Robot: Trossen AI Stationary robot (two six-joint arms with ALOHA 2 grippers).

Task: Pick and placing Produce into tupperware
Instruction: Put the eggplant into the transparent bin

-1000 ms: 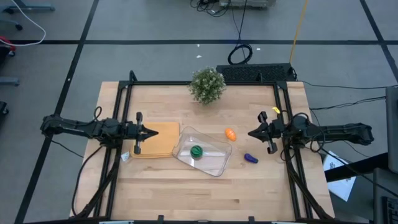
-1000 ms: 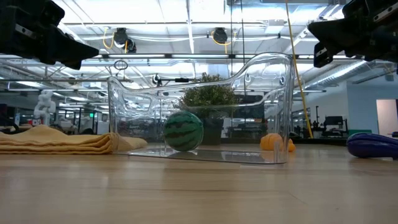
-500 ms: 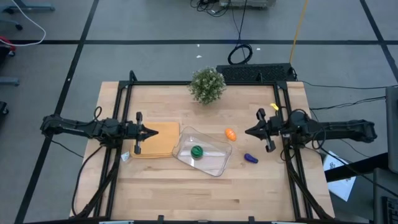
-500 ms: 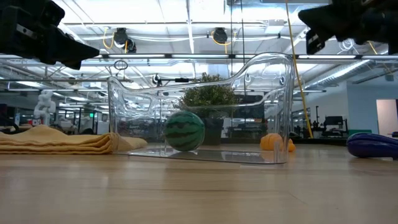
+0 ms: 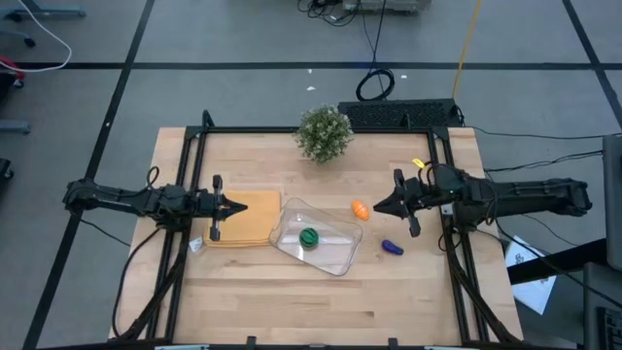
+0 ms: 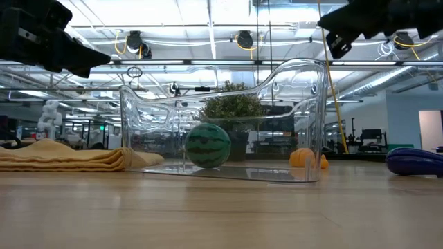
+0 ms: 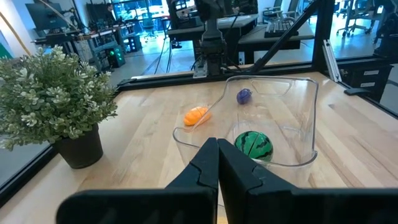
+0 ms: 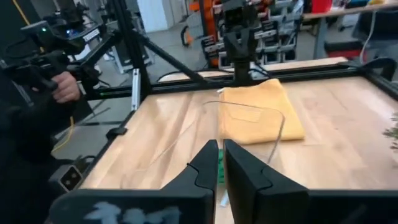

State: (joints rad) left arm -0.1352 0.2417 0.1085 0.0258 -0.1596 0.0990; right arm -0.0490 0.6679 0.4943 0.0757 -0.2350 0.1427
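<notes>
The clear tupperware (image 5: 335, 258) stands mid-table, and the round green piece (image 5: 308, 236) rests on its floor (image 6: 208, 145). To the tupperware's right, the orange piece (image 5: 361, 209) and the purple piece (image 5: 392, 248) lie on the wood. My right gripper (image 5: 377, 208) hovers high, just right of the orange piece. It points level toward the table's left, and its fingers (image 8: 221, 152) are all but together with nothing between them. My left gripper (image 5: 243, 206) is shut and empty above the yellow cloth.
A folded yellow cloth (image 5: 248, 219) lies against the tupperware's left side. A potted plant (image 5: 324, 132) stands at the far edge. Black frame rails (image 5: 190, 194) run along the table's left and right sides. A person (image 8: 37, 124) stands beyond the table's near edge.
My right gripper has risen and moved toward the table's left. It now stands closer to the orange piece and higher above the tupperware's wall.
</notes>
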